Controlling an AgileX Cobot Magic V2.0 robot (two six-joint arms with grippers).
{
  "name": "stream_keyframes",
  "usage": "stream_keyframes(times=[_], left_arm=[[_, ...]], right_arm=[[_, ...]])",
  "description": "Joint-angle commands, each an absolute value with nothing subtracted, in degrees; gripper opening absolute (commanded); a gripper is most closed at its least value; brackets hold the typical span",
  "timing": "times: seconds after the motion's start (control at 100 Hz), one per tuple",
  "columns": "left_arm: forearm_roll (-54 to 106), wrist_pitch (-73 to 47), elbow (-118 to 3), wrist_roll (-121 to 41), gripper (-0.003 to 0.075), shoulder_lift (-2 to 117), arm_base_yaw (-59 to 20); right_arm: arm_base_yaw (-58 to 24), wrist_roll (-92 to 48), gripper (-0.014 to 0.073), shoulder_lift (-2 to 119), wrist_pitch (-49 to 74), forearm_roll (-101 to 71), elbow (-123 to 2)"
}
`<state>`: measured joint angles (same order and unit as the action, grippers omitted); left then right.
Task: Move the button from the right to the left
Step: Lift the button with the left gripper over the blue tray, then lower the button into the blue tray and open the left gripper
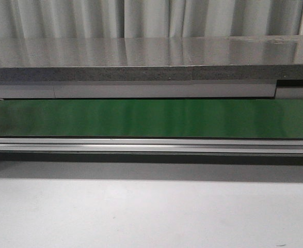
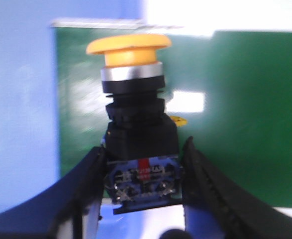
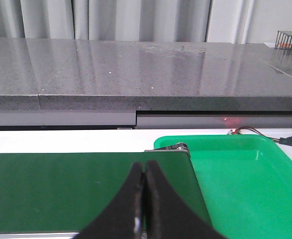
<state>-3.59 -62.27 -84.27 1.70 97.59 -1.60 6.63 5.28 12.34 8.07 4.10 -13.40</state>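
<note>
The button [image 2: 138, 124] is held in the left gripper [image 2: 143, 184]: the two black fingers [image 2: 83, 194] bear against opposite sides of its black body at the terminal end, where red and white marks show, and the yellow mushroom cap projects straight out beyond the fingertips. The green conveyor belt [image 2: 225, 124] lies behind the button, past the jaws; whether the button touches the belt or is clear of it cannot be told from this view. The right gripper [image 3: 145, 199] has its fingertips pressed together with nothing between them, and sits over its own end of the belt, with a green tray [image 3: 235, 179] just beside and beyond the jaws. Judged from this, the transfer to the left arm is done and the set-down on the left side remains, followed by release. Only the left wrist view shows the button and the grasp. Only the right wrist view shows the tray and the closed empty jaws. The front view shows the belt and counter alone; no gripper and no button appear in it
</note>
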Motion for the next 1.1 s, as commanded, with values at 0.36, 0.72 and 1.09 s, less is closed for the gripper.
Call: stream_keyframes(times=[0.36, 0.72, 1.09], left_arm=[[-3.37, -59.03, -84.16, -10.92, 0.02, 95.0, 15.94], [-5.3, -53.57, -82.97, -15.39, 0.0185, 102.16, 17.63], [-6.56, -51.45, -82.97, -15.39, 0.0195, 109.62, 17.63]], right_arm=[[6.65, 5.08, -0.0066, 12.79, 3.92, 4.89, -14.93], [6.65, 5.08, -0.0066, 12.79, 3.92, 4.89, -14.93], [6.65, 5.08, -0.0066, 12.79, 3.92, 4.89, -14.93]])
